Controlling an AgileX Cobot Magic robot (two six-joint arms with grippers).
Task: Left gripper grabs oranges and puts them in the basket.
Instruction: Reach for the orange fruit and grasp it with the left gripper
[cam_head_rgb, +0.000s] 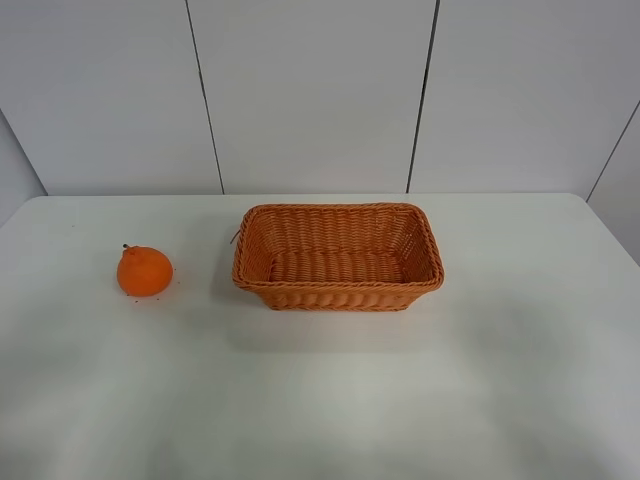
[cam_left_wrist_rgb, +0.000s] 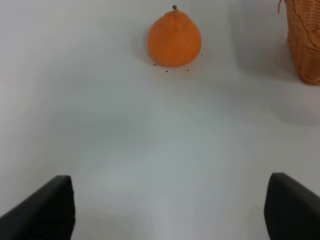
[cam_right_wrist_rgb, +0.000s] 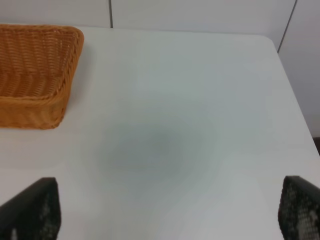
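The orange (cam_head_rgb: 144, 271) sits on the white table, left of the wicker basket (cam_head_rgb: 338, 257), which stands empty at the table's middle. Neither arm shows in the exterior high view. In the left wrist view the orange (cam_left_wrist_rgb: 174, 38) lies well ahead of my left gripper (cam_left_wrist_rgb: 170, 212), whose two dark fingertips (cam_left_wrist_rgb: 47, 210) stand wide apart and empty; a basket corner (cam_left_wrist_rgb: 304, 40) shows at the side. In the right wrist view my right gripper (cam_right_wrist_rgb: 165, 215) is open and empty above bare table, with the basket (cam_right_wrist_rgb: 35, 70) off to one side.
The table (cam_head_rgb: 320, 400) is white, with a white panelled wall behind. Its right edge (cam_right_wrist_rgb: 295, 100) shows in the right wrist view. A few small dark specks (cam_left_wrist_rgb: 167, 70) lie around the orange.
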